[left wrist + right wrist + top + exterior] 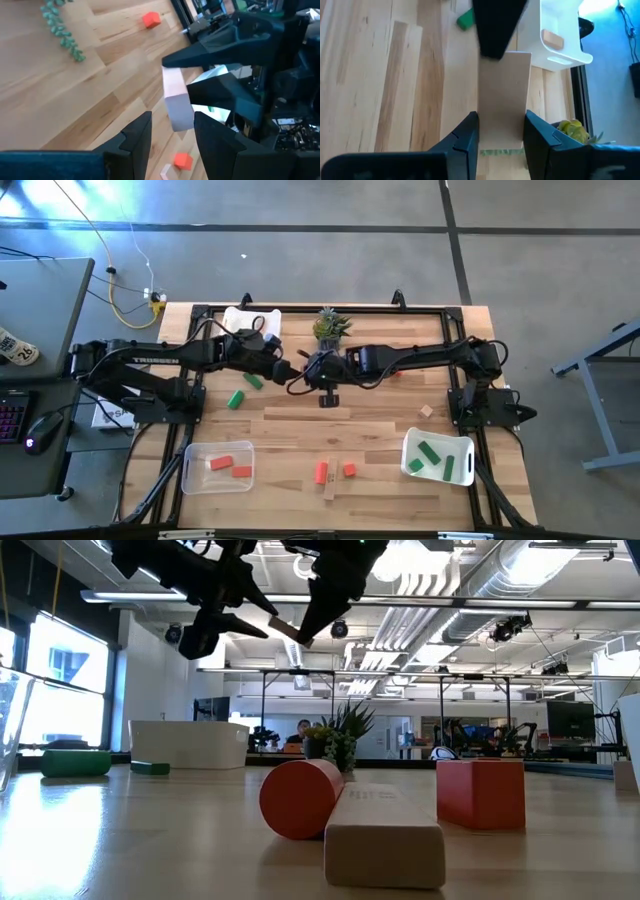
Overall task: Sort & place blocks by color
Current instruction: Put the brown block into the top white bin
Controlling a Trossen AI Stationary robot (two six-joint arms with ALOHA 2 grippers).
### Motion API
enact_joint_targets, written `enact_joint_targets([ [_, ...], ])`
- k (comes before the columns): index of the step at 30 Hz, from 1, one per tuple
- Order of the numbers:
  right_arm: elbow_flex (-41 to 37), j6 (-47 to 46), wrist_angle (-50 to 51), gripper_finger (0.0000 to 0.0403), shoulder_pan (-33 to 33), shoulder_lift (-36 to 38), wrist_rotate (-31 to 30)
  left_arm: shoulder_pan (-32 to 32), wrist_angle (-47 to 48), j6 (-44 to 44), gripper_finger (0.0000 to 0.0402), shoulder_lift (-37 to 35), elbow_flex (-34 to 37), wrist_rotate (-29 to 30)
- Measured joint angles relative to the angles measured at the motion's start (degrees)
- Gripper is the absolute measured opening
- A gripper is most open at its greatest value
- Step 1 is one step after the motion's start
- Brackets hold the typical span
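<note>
A tan bar block (503, 85) hangs in the air over the table's middle, just in front of the potted plant (330, 328). My right gripper (501, 122) is shut on it. My left gripper (172, 122) comes from the table's left and is open. Its two fingers stand on either side of the bar's free end (179, 117), with a gap showing on one side. In the low view the bar (288, 630) shows high above the table between the two grippers. Loose red, green and tan blocks lie on the table. My right gripper pinches the tan bar's two long sides (502, 127) between its two fingers, at the end nearer the right arm. The fingers come from the table's right, slanting down, and lie across the bar. The bar is lifted clear and sticks out toward my left gripper.
A white bin (250, 320) with a tan block stands at the far left. Near left is a clear bin (218, 467) with red blocks, near right a white bin (438, 457) with green ones. Green blocks (235, 398) lie left of centre, red blocks (321, 471) near the front edge.
</note>
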State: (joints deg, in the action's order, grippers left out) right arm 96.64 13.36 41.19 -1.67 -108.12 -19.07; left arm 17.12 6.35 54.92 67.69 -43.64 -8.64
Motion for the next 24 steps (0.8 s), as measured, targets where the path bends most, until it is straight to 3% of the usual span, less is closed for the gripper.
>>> enact_joint_targets([
  [24,-0.02,-3.49,-2.95,0.0090,0.00,-0.02,-1.36,0.66,-6.20,-1.36,0.0128,2.90,0.02,0.29],
])
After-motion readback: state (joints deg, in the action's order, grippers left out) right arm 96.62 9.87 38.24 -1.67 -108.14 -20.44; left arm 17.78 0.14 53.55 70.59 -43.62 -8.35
